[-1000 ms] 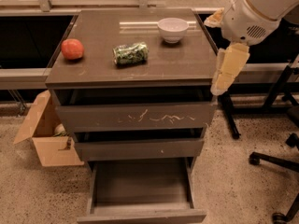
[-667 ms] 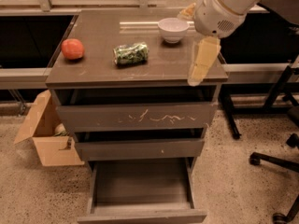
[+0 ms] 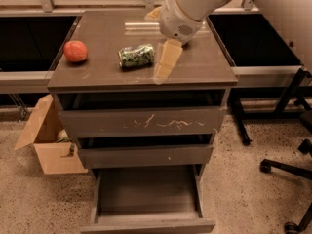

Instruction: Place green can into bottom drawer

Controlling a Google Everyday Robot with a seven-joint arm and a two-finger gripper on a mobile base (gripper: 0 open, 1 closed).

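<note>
The green can [image 3: 136, 56] lies on its side on the cabinet top [image 3: 102, 74], left of centre. My gripper [image 3: 165, 61] hangs just right of the can, well above the top, with the white arm [image 3: 187, 9] reaching in from the upper right. It holds nothing that I can see. The bottom drawer [image 3: 146, 225] is pulled out below, and its flat grey floor [image 3: 146, 191] is bare.
A red-orange round fruit [image 3: 75, 51] sits at the left of the top. The scratched upper drawer [image 3: 146, 123] and the thin middle drawer [image 3: 146, 155] are slightly ajar. A cardboard box [image 3: 46, 140] stands on the floor to the left, an office chair base [image 3: 292, 167] to the right.
The arm has swung left across the cabinet top, and the gripper is now beside the can. It now hides the white bowl at the back. The can has not moved.
</note>
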